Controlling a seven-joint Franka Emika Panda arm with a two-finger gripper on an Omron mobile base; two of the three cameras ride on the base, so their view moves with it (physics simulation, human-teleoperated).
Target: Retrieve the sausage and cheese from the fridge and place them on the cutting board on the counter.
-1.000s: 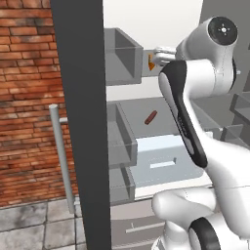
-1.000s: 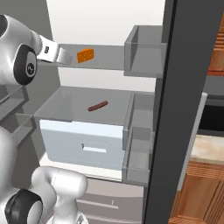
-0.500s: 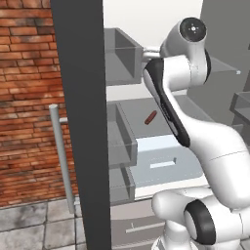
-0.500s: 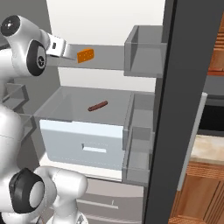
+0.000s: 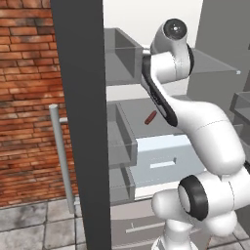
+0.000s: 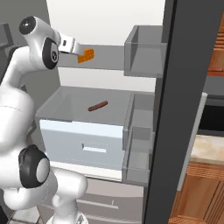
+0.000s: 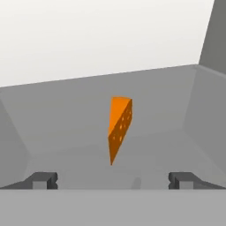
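I'm in a kitchen: open fridge point(image 6: 109, 26), wooden cabinets point(image 6: 197, 192) right of it, brick wall point(image 5: 27, 97) left.

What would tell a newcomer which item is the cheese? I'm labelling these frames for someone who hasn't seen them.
Start at the open fridge with its white interior. On the upper glass shelf, just ahead of the open gripper, sits the cheese: a bright-orange wedge with holes. The sausage, lower down on the pale drawer, is a dark reddish-brown stick.
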